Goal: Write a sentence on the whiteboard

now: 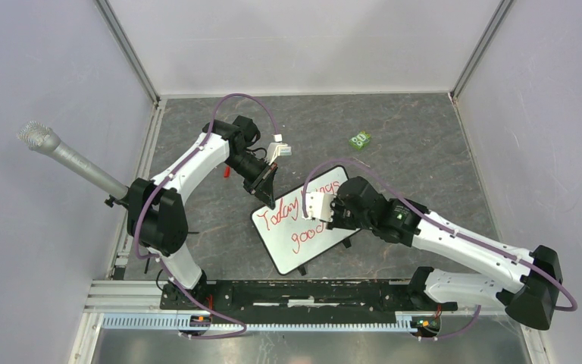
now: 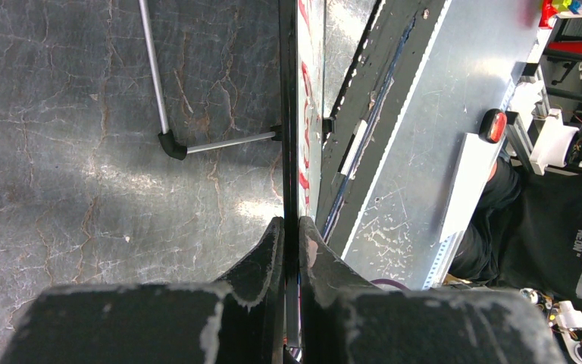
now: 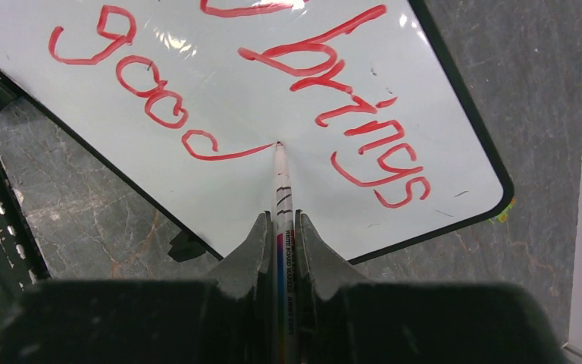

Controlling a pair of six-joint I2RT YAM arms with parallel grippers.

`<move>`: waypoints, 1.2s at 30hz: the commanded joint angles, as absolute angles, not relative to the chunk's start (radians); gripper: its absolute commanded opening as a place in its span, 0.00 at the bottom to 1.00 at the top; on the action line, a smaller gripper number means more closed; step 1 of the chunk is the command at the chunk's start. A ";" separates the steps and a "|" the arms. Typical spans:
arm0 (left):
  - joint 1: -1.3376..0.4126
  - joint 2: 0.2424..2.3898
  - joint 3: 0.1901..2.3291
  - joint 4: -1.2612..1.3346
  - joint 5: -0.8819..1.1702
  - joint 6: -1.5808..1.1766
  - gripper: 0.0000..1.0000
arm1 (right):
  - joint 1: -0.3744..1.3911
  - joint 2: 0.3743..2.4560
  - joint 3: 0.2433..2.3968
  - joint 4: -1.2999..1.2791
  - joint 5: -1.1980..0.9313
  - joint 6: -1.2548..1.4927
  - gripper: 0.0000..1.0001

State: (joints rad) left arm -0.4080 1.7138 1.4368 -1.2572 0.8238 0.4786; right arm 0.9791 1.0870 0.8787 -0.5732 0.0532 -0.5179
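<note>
Grey counter (image 1: 424, 152) is carrying the whiteboard (image 1: 280, 244) near its front edge, centre. Left end effector (image 2: 289, 224) is pinching the board's far rim. Right end effector (image 3: 279, 216) is clamping a marker (image 3: 280, 178), tip touching the sentence (image 3: 311, 32).

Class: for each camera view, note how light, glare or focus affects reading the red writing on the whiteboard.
Top view: even light, but the sentence is small and partly covered by the right gripper. Left wrist view: whiteboard edge-on, table shiny with glare. Right wrist view: writing sharp, a few glare patches on the board, near fingers dark and soft.
</note>
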 commanded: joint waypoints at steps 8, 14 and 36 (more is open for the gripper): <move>-0.412 1.690 1.428 -1.226 0.825 0.472 0.03 | 0.968 1.069 0.901 -0.536 0.047 -0.508 0.00; -0.413 1.689 1.425 -1.227 0.825 0.471 0.02 | 0.968 1.072 0.870 -0.558 0.008 -0.509 0.00; -0.413 1.697 1.426 -1.224 0.823 0.472 0.03 | 0.976 1.082 0.788 -0.594 -0.028 -0.537 0.00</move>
